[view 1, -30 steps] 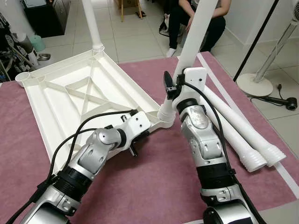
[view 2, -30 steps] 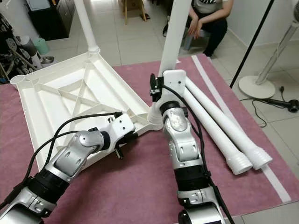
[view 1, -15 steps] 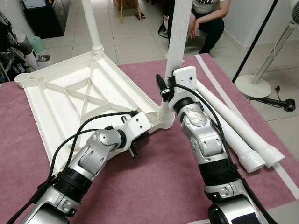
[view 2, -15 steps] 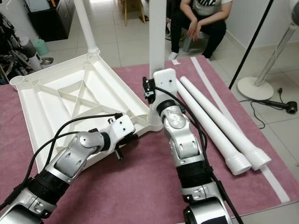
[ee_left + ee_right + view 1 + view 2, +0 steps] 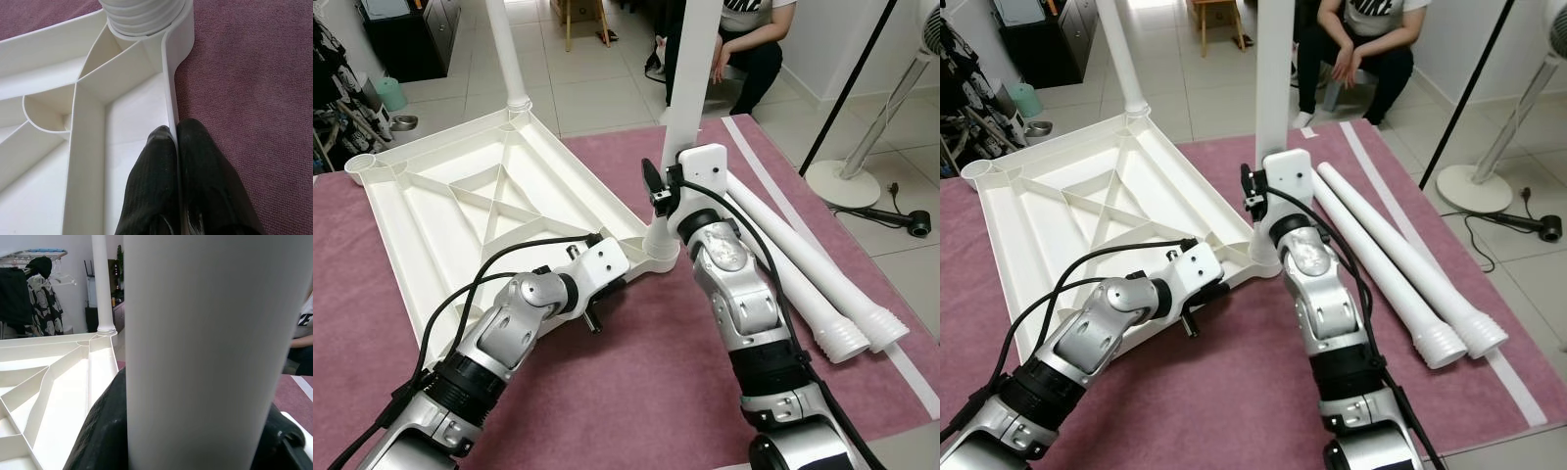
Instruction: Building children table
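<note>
1. My left gripper (image 5: 175, 134) is pinched on the rim of the upturned white tabletop (image 5: 460, 196), just short of the corner socket (image 5: 656, 257); my wrist camera catches both fingers (image 5: 151, 186) straddling that thin wall.
2. My right gripper (image 5: 664, 186) is clamped round a white leg (image 5: 690, 73) standing upright in that socket; the ribbed leg end (image 5: 144, 14) still shows above the rim.
3. Another leg (image 5: 504, 49) stands in the tabletop's far corner.
4. Two loose legs (image 5: 1400, 264) lie on the maroon rug (image 5: 646, 392), right of the socket.

White leg (image 5: 195, 347) upright between black fingers (image 5: 105, 431); tabletop underside (image 5: 54, 377) beyond.
</note>
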{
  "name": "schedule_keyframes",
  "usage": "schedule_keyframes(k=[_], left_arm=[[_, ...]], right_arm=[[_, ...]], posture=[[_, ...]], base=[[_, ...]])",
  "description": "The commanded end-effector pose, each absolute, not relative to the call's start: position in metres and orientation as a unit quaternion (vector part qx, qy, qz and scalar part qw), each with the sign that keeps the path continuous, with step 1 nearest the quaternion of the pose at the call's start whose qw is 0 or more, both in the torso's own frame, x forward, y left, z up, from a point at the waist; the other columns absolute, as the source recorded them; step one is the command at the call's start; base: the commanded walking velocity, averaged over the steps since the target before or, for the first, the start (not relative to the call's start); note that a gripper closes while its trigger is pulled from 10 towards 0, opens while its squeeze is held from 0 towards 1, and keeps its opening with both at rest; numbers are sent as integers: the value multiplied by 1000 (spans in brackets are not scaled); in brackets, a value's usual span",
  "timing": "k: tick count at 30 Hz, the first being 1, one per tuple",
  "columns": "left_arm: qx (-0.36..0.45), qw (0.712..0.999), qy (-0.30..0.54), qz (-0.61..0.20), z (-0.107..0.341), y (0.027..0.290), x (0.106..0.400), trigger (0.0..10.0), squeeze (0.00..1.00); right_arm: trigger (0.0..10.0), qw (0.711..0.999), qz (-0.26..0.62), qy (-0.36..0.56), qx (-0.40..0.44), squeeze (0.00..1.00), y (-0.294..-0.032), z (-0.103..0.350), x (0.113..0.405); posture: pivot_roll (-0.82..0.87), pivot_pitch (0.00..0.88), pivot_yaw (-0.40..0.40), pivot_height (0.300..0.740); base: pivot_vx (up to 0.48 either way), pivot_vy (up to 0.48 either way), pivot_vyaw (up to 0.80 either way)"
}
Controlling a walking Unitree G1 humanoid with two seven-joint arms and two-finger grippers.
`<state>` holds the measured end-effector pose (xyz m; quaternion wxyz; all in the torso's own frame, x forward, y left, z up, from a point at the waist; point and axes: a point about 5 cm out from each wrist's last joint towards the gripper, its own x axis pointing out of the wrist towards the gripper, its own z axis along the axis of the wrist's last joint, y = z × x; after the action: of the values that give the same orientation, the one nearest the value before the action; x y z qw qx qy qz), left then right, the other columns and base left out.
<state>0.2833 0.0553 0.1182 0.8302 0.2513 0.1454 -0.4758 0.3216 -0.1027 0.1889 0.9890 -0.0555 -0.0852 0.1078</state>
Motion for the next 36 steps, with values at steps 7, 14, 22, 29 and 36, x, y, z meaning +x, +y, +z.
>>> schedule_keyframes(k=[7, 14, 22, 29, 36], left_arm=[[257, 816, 151, -494, 115, 53, 279, 0, 0], [256, 818, 151, -492, 116, 52, 281, 0, 0], [256, 818, 151, -492, 116, 53, 281, 0, 0], [255, 818, 151, -493, 115, 52, 281, 0, 0], [255, 819, 150, -491, 116, 53, 281, 0, 0]], right_arm=[[10000, 997, -34, 43, -63, 0, -132, 135, 320], [10000, 987, -147, 47, -39, 0, -137, 135, 317], [10000, 983, -164, 61, -50, 0, -138, 132, 317], [10000, 985, -152, 56, -61, 0, -133, 134, 320], [10000, 997, -61, 23, -46, 0, -116, 145, 325]], posture=[[-36, 0, 106, 740], [-35, 0, 104, 740], [-38, 0, 104, 740], [-38, 0, 104, 740], [-37, 0, 103, 740]], base=[[0, 0, 0], [0, 0, 0], [0, 0, 0], [0, 0, 0], [0, 0, 0]])
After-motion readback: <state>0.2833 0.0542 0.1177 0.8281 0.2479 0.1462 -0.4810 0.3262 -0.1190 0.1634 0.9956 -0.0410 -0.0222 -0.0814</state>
